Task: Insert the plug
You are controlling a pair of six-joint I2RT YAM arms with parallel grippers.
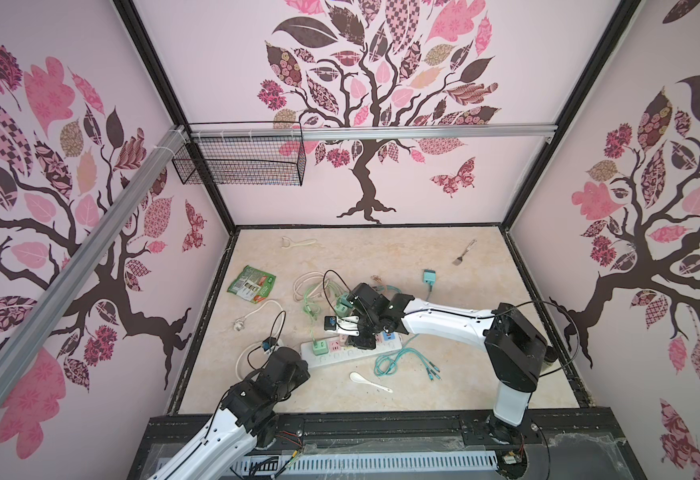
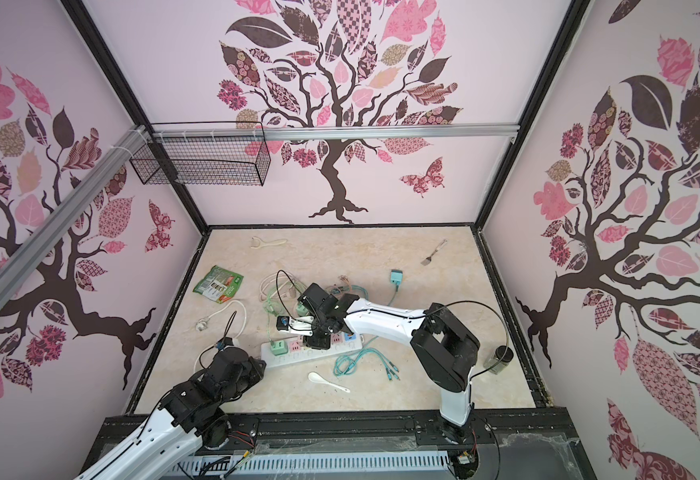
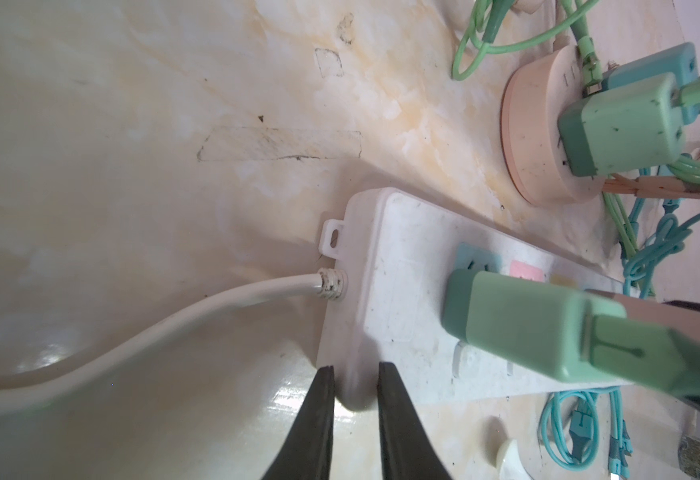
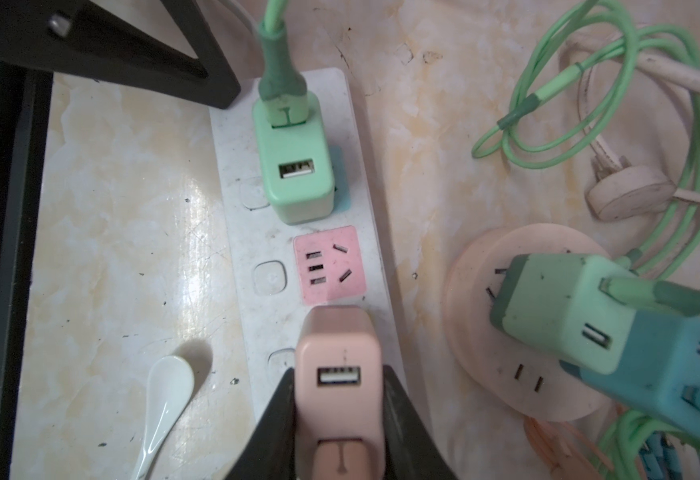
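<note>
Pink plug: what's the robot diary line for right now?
right gripper: shut on pink plug | plug: over power strip, beside empty pink socket | left gripper: shut at strip's end

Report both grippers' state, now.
Left gripper: shut on the power strip's corner.
Right gripper: shut on the pink plug.

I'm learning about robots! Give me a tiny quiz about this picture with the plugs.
1. Which colour is the plug held in the right gripper? A green, B pink, C blue.
2. True or false: the pink socket on the white power strip is empty.
3. Name the white eating tool lying beside the strip.
Key: 1 B. 2 true. 3 the spoon.
</note>
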